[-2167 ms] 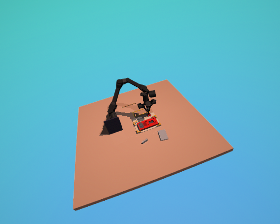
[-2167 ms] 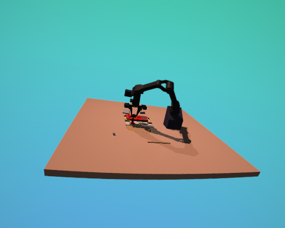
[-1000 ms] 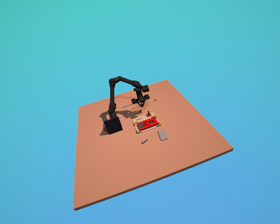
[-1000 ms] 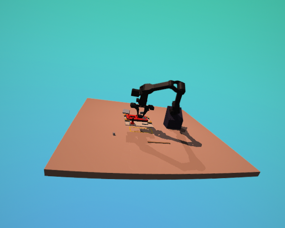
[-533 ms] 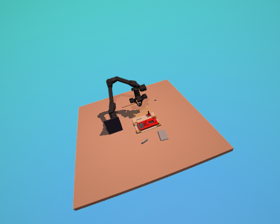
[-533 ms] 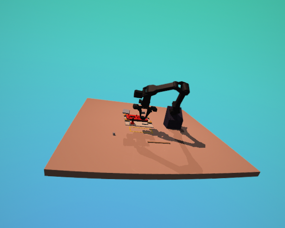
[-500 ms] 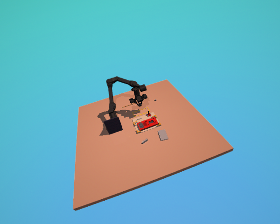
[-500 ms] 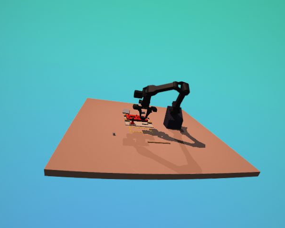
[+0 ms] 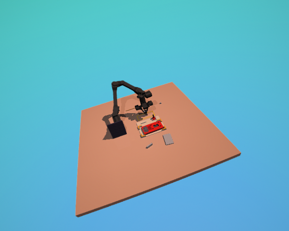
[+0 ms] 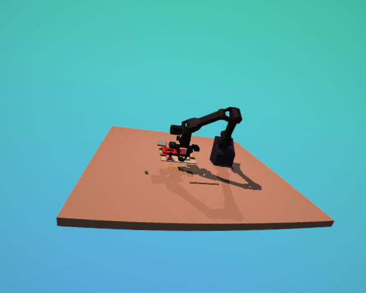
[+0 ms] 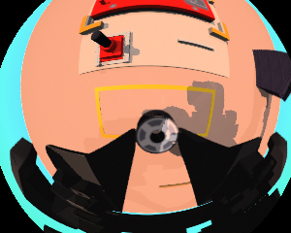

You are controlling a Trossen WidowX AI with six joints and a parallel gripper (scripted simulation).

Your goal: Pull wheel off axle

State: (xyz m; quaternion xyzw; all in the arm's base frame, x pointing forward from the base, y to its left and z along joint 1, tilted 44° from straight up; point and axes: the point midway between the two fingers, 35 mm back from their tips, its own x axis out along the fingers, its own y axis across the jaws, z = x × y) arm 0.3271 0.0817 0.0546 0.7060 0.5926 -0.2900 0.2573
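- Pinched between the fingertips of the tool (image 9: pixel 145 112) (image 10: pixel 182 159) (image 11: pixel 157 133): the wheel (image 11: pixel 145 141), touching both sides.
- Off the axle (image 9: pixel 153 116) (image 10: pixel 170 155) (image 11: pixel 102 39), which stands apart from the tool.

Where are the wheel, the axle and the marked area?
Wheel (image 11: pixel 145 138): wrist view, on its spoked face.
Axle (image 9: pixel 153 116) (image 10: pixel 170 154) (image 11: pixel 103 40): top, exterior and wrist views, on its black post.
Marked area (image 9: pixel 137 118) (image 10: pixel 166 166) (image 11: pixel 155 86): top, exterior and wrist views, on its yellow outline.
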